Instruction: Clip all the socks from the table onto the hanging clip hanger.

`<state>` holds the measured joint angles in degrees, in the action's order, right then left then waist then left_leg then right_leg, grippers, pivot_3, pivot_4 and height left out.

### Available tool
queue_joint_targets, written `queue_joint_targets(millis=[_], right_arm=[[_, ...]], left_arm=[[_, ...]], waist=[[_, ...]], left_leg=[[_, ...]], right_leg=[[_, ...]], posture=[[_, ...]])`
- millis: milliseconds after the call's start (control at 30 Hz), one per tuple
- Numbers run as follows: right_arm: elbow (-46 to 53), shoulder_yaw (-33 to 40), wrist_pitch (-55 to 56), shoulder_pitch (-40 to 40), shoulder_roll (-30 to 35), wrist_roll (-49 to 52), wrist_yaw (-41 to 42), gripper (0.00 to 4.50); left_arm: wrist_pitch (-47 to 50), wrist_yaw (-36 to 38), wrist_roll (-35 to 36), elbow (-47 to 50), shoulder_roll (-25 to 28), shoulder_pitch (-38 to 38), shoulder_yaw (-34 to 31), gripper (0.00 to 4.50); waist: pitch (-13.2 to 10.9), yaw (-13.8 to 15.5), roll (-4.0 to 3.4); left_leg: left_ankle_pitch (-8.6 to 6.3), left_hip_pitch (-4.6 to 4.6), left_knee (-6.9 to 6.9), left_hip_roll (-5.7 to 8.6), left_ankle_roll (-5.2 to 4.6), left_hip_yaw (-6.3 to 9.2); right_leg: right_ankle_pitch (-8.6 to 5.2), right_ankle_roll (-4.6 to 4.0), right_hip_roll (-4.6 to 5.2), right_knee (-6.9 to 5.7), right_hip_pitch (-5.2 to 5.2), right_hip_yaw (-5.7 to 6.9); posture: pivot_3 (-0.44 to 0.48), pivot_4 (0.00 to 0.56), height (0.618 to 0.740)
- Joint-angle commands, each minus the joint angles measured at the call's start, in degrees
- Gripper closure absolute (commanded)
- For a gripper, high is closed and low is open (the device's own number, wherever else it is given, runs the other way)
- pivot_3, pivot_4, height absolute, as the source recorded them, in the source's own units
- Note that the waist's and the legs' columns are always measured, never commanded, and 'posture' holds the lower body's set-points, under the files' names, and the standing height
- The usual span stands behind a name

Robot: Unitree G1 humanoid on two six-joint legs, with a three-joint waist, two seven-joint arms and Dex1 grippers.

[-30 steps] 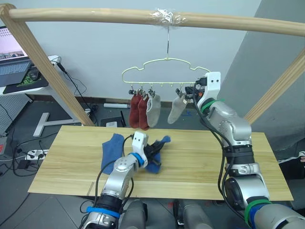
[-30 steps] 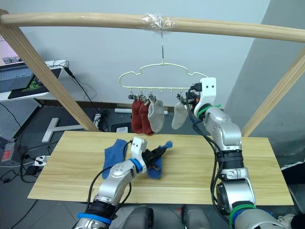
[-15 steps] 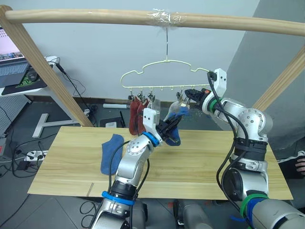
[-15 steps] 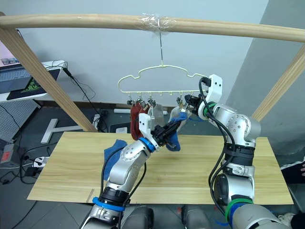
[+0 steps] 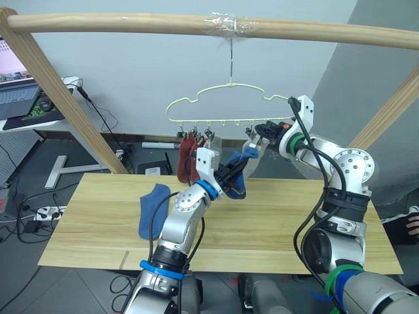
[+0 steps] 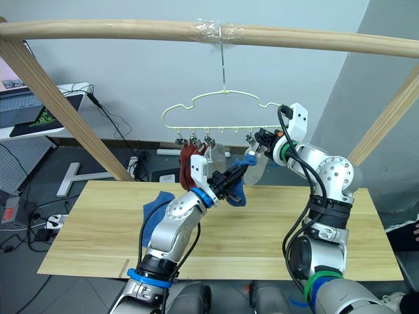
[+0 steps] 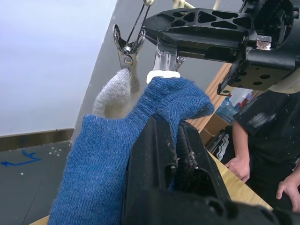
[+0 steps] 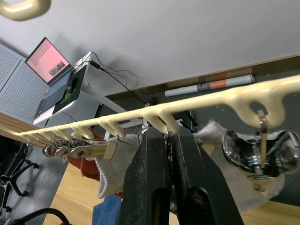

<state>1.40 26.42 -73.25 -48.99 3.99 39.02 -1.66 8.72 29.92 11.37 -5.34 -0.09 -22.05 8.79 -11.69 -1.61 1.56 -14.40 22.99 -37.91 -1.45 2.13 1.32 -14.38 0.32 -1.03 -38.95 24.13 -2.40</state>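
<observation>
The left tool (image 5: 230,174) is clamped on a blue sock (image 5: 238,171) and holds its cuff up just under the clip hanger (image 5: 222,104). The right tool (image 5: 260,130) is closed on a clip (image 7: 164,60) of that hanger, pinching its handles, with the clip's mouth right above the sock's folded cuff, as you see in the left wrist view. Two rust red socks (image 5: 186,154) and two light grey socks (image 8: 110,171) already hang from other clips. A second blue sock (image 5: 154,208) lies on the worktop (image 5: 275,222), to the robot's left.

Your risks from here:
- The cuff may sit short of the clip's mouth, so the clip would close on air or on a few threads, and the sock would drop.
- The hanger hangs freely by its hook from the wooden pole (image 5: 131,22). Pushing the sock upward may swing it and shift the clip off line.
- A neighbouring grey sock hangs close beside the cuff and could be caught in the same clip.
</observation>
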Motion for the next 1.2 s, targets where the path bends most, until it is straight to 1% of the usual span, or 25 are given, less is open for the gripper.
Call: queue_joint_targets(millis=[33, 367, 700, 1100, 1200], right_arm=[[1.8, 1.3, -0.5, -1.0, 0.1, 1.1, -1.3, 4.50], [0.9, 1.5, -0.2, -1.7, 0.5, 2.4, -2.6, 4.50], [1.1, 0.8, -0.1, -1.4, 0.6, 2.9, -3.2, 4.50], [0.1, 1.5, 0.8, -2.1, 0.1, 3.7, -3.8, 4.50], [0.7, 2.8, 0.1, -2.2, -0.6, 5.5, -3.8, 3.64]], left_arm=[[-0.3, 1.0, 0.6, 1.2, 0.2, 0.3, 0.9, 4.46], [0.4, 0.9, 0.6, 0.1, 0.2, -0.7, 0.1, 4.46], [-2.7, -1.9, 0.2, -3.4, -1.4, -4.9, -1.6, 4.46], [-3.5, 0.2, 0.4, -3.6, -1.8, -5.4, -0.2, 4.46], [-3.5, 0.1, 0.5, -3.4, -2.0, -5.7, -0.2, 4.50]], waist=[[0.0, 0.0, 0.00], [0.0, -0.1, 0.00], [0.0, -0.1, 0.00], [0.0, -0.2, 0.00], [0.0, -0.2, -0.01]], left_leg=[[0.00, 0.00, 0.00, 0.00, 0.00, 0.00], [0.00, 0.00, 0.00, 0.00, 0.00, 0.00], [0.00, 0.01, 0.00, -0.01, 0.00, -0.02], [0.00, 0.02, 0.01, -0.01, 0.00, -0.01], [0.00, 0.02, 0.01, -0.01, 0.00, -0.01]], right_leg=[[0.00, 0.00, 0.00, 0.00, 0.00, 0.00], [-0.12, 0.20, -0.01, 0.00, 0.00, -0.01], [-0.11, 0.19, -0.01, 0.01, 0.01, -0.02], [-0.11, 0.20, -0.02, 0.01, 0.01, -0.02], [-0.11, 0.20, -0.02, 0.01, 0.01, -0.01]], posture=[[-0.015, 0.131, 0.740], [-0.015, 0.134, 0.740], [-0.014, 0.132, 0.740], [-0.023, 0.132, 0.740], [-0.023, 0.131, 0.740]])
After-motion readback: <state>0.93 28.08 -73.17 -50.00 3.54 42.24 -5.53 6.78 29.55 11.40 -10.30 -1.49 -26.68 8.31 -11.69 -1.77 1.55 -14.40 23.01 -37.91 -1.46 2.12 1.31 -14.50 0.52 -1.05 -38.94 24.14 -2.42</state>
